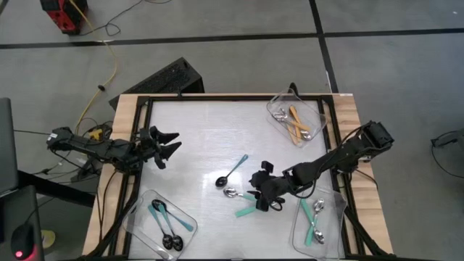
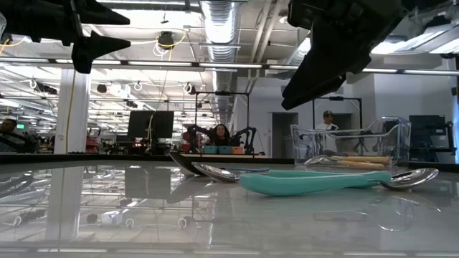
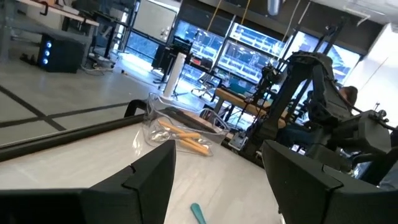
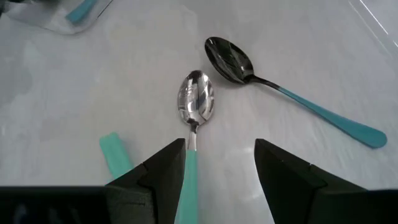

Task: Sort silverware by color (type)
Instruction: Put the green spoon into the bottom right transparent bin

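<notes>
Three spoons lie flat on the white table near its middle. A blue-handled spoon with a black bowl [image 1: 232, 172] [image 4: 231, 60] lies farthest. Beside it is a teal-handled spoon with a silver bowl [image 1: 232, 193] [image 4: 196, 99]. A second teal-handled spoon [image 1: 245, 211] [image 2: 315, 180] lies nearer. My right gripper [image 1: 256, 183] [image 4: 221, 148] hangs open above the teal spoons, slanting down, clear of them. My left gripper [image 1: 174, 143] [image 3: 217, 152] is open and level in the air at the table's left side.
Three clear trays stand on the table. One at the far right [image 1: 279, 101] holds orange-handled spoons, one at the near left [image 1: 141, 199] holds blue-handled spoons, and one at the near right [image 1: 337, 206] holds teal-handled spoons. A black frame rims the table.
</notes>
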You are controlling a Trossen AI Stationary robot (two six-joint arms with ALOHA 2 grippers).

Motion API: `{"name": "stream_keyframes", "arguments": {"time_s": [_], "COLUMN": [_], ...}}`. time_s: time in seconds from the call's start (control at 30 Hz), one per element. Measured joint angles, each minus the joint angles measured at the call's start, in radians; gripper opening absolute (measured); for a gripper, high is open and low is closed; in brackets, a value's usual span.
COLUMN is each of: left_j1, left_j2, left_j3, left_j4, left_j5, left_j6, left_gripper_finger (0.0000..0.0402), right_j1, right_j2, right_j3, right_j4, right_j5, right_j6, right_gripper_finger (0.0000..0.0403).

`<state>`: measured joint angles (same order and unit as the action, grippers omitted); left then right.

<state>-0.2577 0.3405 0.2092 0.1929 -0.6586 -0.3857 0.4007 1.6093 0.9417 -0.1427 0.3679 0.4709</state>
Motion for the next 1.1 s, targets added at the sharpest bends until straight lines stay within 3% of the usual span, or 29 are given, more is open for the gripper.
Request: {"name": "stream_keyframes", "arguments": {"time_s": [0.37, 0.73, 1.1], "left_j1": [-0.011, -0.116, -0.183], "left_j2": [0.0, 0.0, 0.0], "left_j3": [0.0, 0.0, 0.0], "left_j4": [0.046, 0.045, 0.028], "left_j5": [0.103, 0.094, 0.007], "left_j6": [0.105, 0.114, 0.116], "left_gripper_finger": [0.0226, 0.0226, 0.0226], "right_j1": [0.026, 0.026, 0.04], "right_j2": [0.0, 0.0, 0.0], "right_j3": [0.0, 0.0, 0.0], "right_j4": [0.04, 0.041, 0.039], "right_j5": [0.014, 0.028, 0.024], "right_j6": [0.003, 0.03, 0.042], "right_gripper_finger": [0.0217, 0.0217, 0.0217]}}
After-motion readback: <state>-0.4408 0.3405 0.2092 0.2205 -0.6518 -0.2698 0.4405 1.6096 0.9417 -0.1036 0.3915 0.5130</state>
